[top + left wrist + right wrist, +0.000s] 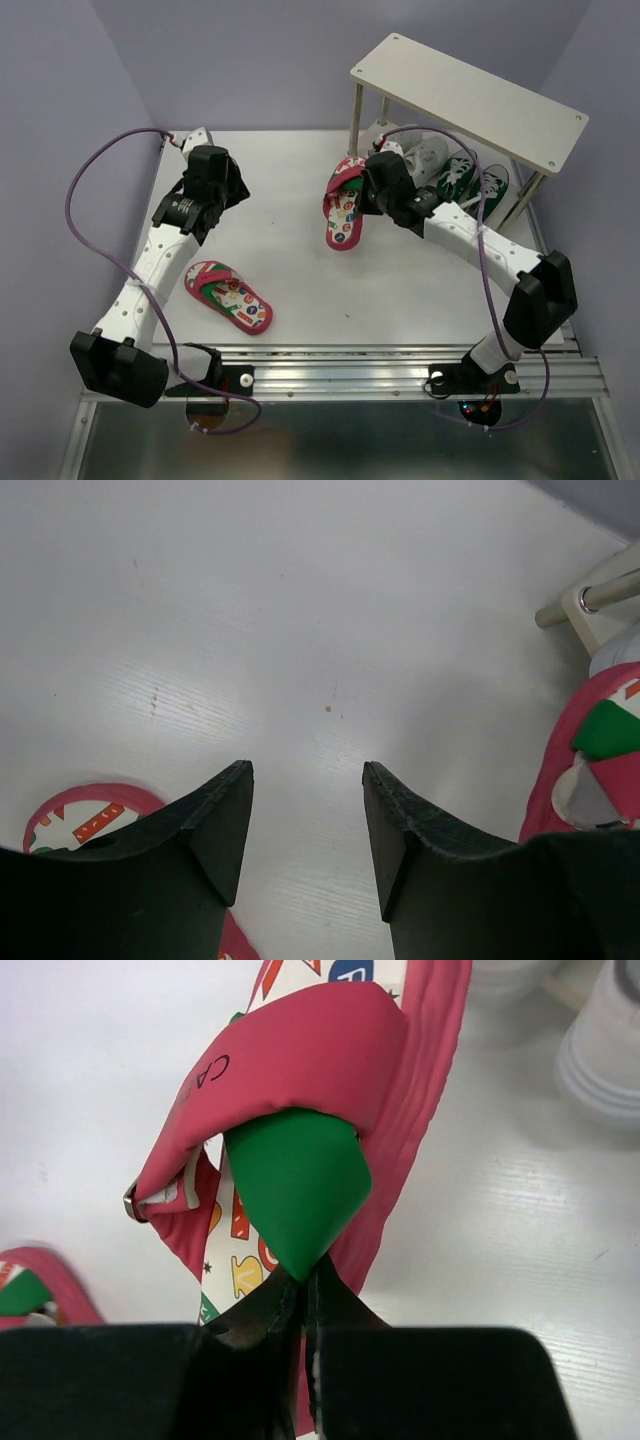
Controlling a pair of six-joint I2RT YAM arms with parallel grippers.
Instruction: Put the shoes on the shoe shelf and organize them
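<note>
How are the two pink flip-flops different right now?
The red-pink flip-flop by the beige shoe shelf has its green strap pinched in the right gripper and points front-to-back. The red-pink flip-flop near the left arm lies free and slanted. Both have colourful printed insoles.

Sneakers sit under the shelf board, flip-flops left.

Six shoes, one shoe shelf.
Two red-pink flip-flops, two green sneakers, two white sneakers.

White sneaker half under shelf board
</note>
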